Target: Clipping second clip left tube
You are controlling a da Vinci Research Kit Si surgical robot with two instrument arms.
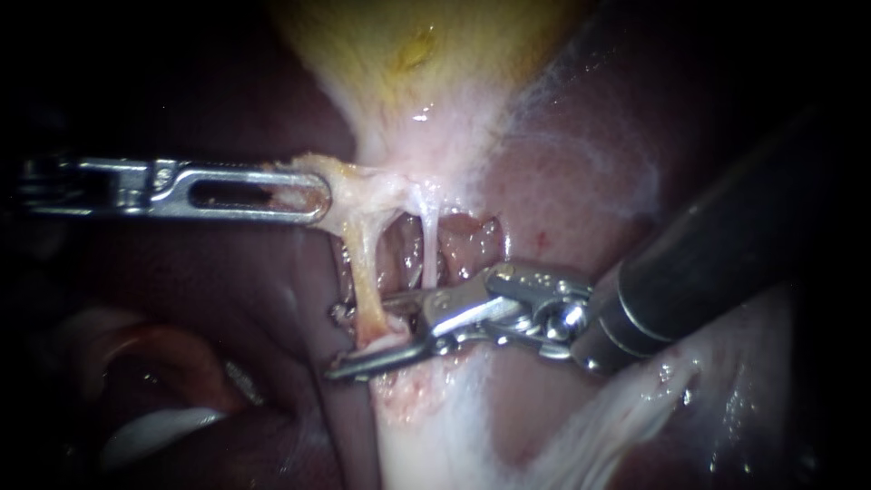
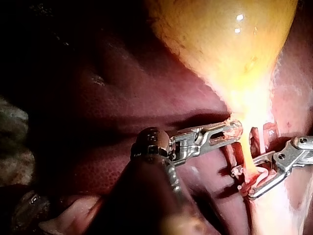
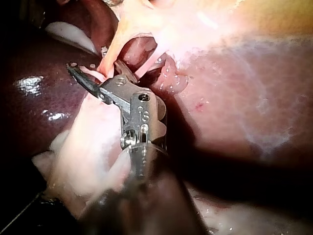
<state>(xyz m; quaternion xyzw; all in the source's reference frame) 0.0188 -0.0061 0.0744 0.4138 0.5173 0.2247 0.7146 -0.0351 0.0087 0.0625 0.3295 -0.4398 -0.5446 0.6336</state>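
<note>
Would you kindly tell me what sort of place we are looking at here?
Probably a surgical bench setup seen by endoscope: the left instrument and right instrument work at a thin tube under the yellow gallbladder, beside dark liver.

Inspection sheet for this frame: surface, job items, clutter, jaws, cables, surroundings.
Surface: liver, wet and dark red, with the gallbladder above it.
Job's things: left tube stretched taut, right tube beside it; pale pinkish clip around the left tube, in the right instrument's jaws.
Clutter: nothing seen.
Jaws: left instrument shut on neck tissue; right instrument open, jaws straddling the left tube low down.
Cables: nothing seen.
Surroundings: dark beyond the tissue.
</note>
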